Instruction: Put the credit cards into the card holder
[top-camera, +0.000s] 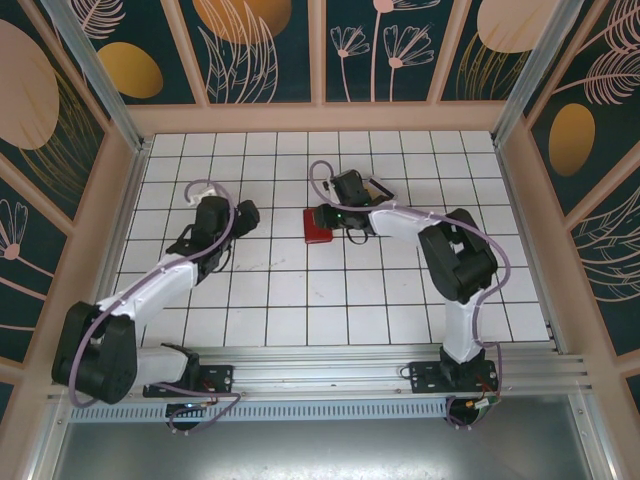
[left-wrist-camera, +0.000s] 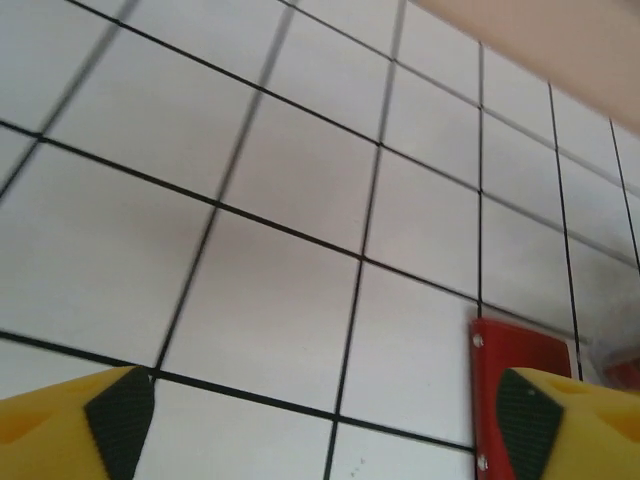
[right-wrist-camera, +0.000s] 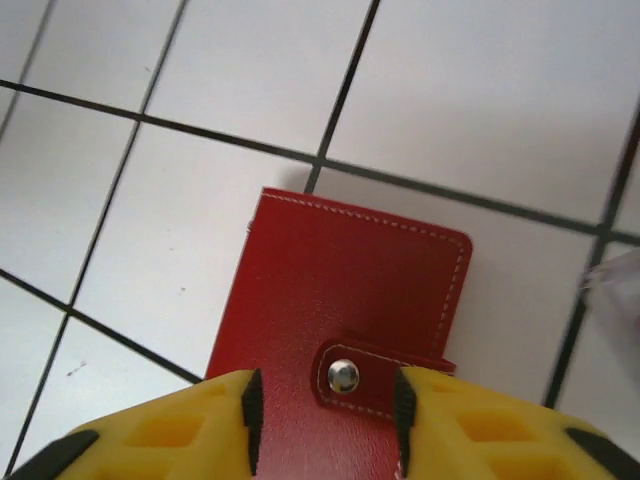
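as the card holder (right-wrist-camera: 340, 290) lies snapped shut at the middle of the table (top-camera: 400, 300), the task reads near done. right gripper (right-wrist-camera: 325, 402): narrowly parted over the snap tab (right-wrist-camera: 343, 376); left gripper (left-wrist-camera: 322, 420): wide, empty. next: lift straight clear.

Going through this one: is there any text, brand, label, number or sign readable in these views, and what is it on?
None: no readable text.
card holder: plain red surface with pale stitching and a bare metal snap; no brand or embossing can be seen.
backdrop panels: leaf and flower patterns, no lettering.
table: white squares with dark grid lines, no numbers or marks.
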